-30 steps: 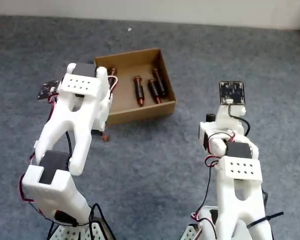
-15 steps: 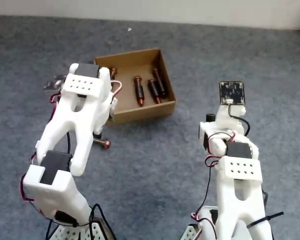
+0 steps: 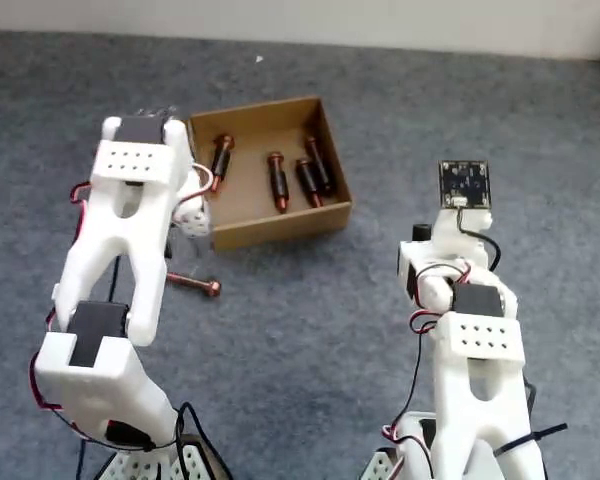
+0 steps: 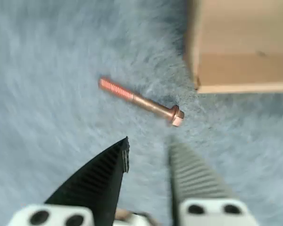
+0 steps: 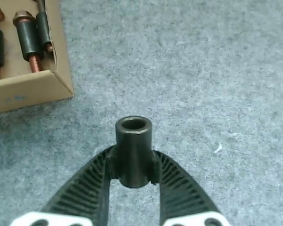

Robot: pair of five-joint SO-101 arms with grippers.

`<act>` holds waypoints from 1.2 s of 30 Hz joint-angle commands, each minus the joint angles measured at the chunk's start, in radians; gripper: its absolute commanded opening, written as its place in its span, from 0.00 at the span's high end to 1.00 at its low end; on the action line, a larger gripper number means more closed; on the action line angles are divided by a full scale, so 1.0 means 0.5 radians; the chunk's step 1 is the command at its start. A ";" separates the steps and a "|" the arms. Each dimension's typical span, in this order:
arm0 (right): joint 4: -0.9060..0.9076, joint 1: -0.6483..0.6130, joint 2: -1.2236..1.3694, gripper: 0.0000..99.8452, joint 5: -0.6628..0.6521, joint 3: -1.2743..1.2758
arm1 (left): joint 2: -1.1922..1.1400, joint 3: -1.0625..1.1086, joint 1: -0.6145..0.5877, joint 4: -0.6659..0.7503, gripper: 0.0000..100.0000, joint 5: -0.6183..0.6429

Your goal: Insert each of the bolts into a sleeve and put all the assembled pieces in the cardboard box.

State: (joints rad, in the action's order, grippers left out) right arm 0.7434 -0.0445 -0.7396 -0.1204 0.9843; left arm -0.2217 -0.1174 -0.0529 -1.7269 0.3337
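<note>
Our left gripper (image 4: 148, 143) gapes over a bolt (image 4: 139, 100) partly hidden beneath that arm; our right gripper (image 5: 133, 162) clamps a sleeve (image 5: 133, 141).

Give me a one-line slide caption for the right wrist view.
Right end effector grips a sleeve above carpet, near the box of assembled pieces.

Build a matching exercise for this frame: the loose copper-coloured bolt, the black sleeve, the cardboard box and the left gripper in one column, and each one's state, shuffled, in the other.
Things
1. copper-coloured threaded bolt
2. black cylindrical sleeve
3. brown cardboard box
4. left gripper

States
A. open, nothing between its fingers
B. holds sleeved bolts
C. lying bare on the grey carpet
D. clamped in the right gripper

Pairs: 1-C, 2-D, 3-B, 4-A
</note>
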 commanded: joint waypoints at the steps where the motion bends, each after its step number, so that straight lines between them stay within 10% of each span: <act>1: -0.060 0.020 -0.048 1.00 0.003 -0.011 | 0.091 -0.210 -0.038 -0.021 1.00 -0.951; 15: -0.063 0.020 -0.048 1.00 0.003 -0.011 | 0.087 0.097 -0.035 0.135 0.91 -2.863; 36: -0.066 0.020 -0.048 1.00 0.000 -0.011 | -0.232 0.585 0.063 0.773 0.82 -3.262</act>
State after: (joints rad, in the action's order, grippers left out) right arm 0.7434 -0.0445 -0.7396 -0.1204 0.9843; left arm -0.3076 0.2125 -0.0514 -1.3541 -1.2727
